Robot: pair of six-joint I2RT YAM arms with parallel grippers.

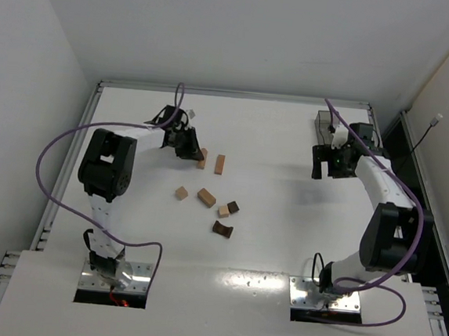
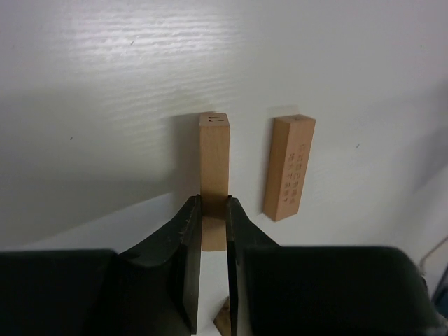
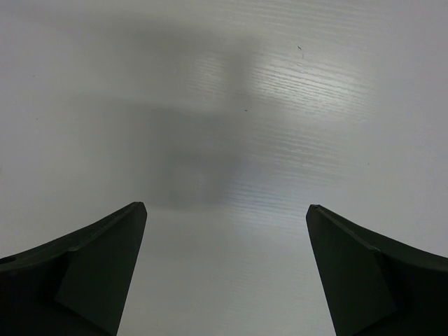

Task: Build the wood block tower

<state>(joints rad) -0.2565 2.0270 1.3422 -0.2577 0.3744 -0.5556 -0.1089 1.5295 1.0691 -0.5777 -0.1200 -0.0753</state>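
No tower stands; the wooden blocks lie loose on the white table. My left gripper (image 1: 193,151) is shut on a light tan bar (image 2: 213,157), also seen in the top view (image 1: 202,159); whether it rests on the table I cannot tell. A second tan bar (image 2: 290,166) lies just to its right, also in the top view (image 1: 219,164). Nearer lie a tan cube (image 1: 181,192), a tan bar (image 1: 206,197), a tan cube (image 1: 224,211), a dark brown cube (image 1: 233,207) and a dark brown arch piece (image 1: 221,230). My right gripper (image 1: 328,169) is open and empty above bare table (image 3: 224,210).
A clear grey plastic bin (image 1: 323,124) stands at the back right, just behind my right arm. The table's raised rim (image 1: 231,94) runs along the far edge, with white walls around it.
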